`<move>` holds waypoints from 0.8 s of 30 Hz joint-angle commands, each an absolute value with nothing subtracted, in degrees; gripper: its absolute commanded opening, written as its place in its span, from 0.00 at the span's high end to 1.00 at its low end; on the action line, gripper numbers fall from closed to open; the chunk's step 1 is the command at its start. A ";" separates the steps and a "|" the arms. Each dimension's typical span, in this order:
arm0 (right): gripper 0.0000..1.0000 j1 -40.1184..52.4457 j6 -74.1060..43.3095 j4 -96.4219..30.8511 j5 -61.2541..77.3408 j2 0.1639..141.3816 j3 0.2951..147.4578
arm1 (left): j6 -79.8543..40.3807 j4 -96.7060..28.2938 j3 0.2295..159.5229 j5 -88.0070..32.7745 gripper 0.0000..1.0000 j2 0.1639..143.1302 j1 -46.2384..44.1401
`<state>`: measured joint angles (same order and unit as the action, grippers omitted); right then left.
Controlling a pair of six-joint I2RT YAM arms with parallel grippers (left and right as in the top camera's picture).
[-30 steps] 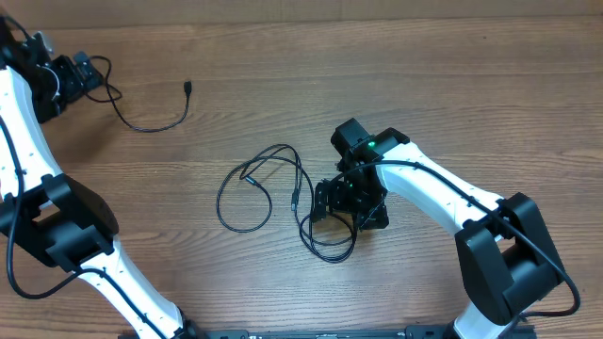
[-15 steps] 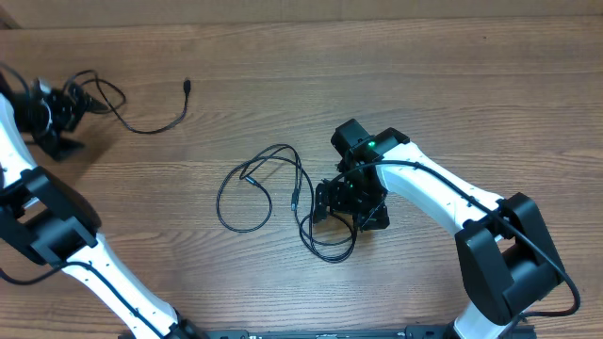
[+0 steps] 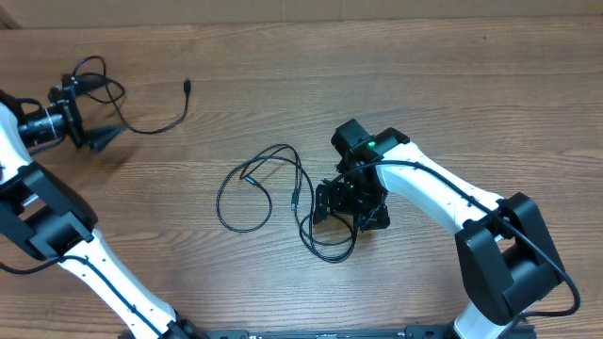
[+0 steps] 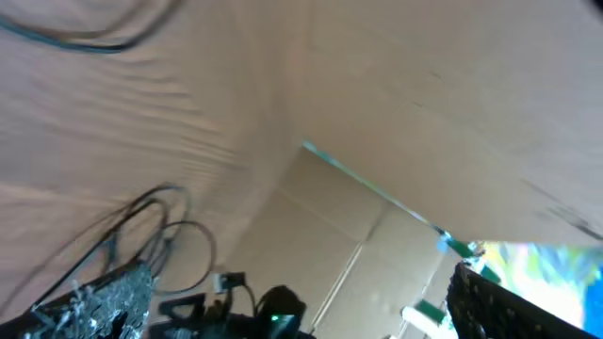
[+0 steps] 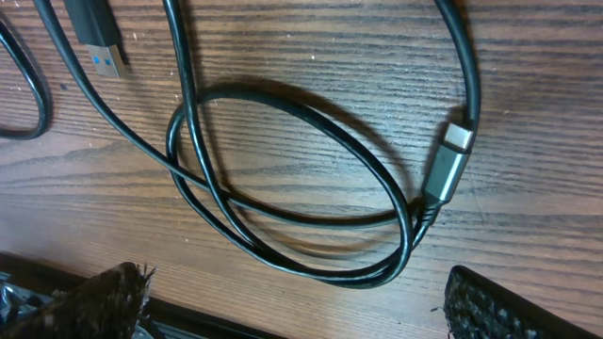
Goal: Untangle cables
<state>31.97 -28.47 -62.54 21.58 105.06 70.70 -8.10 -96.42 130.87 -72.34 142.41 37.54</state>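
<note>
1. We're looking down past the right gripper (image 5: 297, 306). Its jaws are standing wide apart with nothing between them, and it is hanging low over the table (image 5: 301, 160).
2. Just ahead of its fingers the small loop (image 5: 283, 266) of the tangle is lying flat with its strands doubled. Its long axis is running side to side, along the line from one finger to the other. A silver plug (image 5: 448, 162) is resting at the loop's right edge.
3. We're judging that closing here would slide along those strands. The strand crossing the loop's left side is running away from the fingers, so it looks like the better bite. Otherwise the wrist needs turning.
4. Further out, the wide loop (image 3: 220, 202) is spreading to the left of this gripper. It is joined to the same tangle and is far nearer the right arm than the left.
5. Farthest off, the loose cable (image 3: 151, 129) is lying well apart near the far left corner. The left gripper (image 3: 87, 113) is tilting beside its curled end with jaws spread. We cannot tell whether that curl is draped over it.
</note>
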 commanded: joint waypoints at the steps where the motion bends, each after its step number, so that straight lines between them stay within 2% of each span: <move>1: 0.00 32.32 -27.99 -62.28 21.10 104.01 70.46 | -7.35 -93.58 131.46 -76.14 0.00 139.50 35.40; 4: 0.00 32.32 -27.97 -62.48 21.10 104.01 70.46 | -10.35 -91.88 132.75 -68.16 0.00 139.26 35.20; 9: 0.00 32.51 -27.53 -61.80 21.08 104.01 70.46 | -10.44 -90.98 140.59 -51.11 0.10 137.73 35.20; 14: 0.00 32.51 -27.57 -60.90 21.10 104.01 70.46 | -15.90 -90.41 153.75 -31.27 0.04 135.17 34.81; 16: 0.00 32.51 -27.57 -60.71 21.10 104.01 70.46 | -15.90 -89.49 157.91 -28.01 0.01 134.41 34.52; 20: 0.00 32.51 -27.59 -59.75 21.10 104.01 70.46 | -14.66 -87.66 162.52 -26.41 0.00 134.21 32.77; 24: 0.00 32.51 -27.62 -59.57 21.12 104.01 70.46 | -11.33 -84.47 161.84 -22.46 0.08 134.76 30.17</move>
<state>32.03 -28.23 -59.64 21.58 105.06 70.70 -13.56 -85.14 162.12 -28.67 133.67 32.86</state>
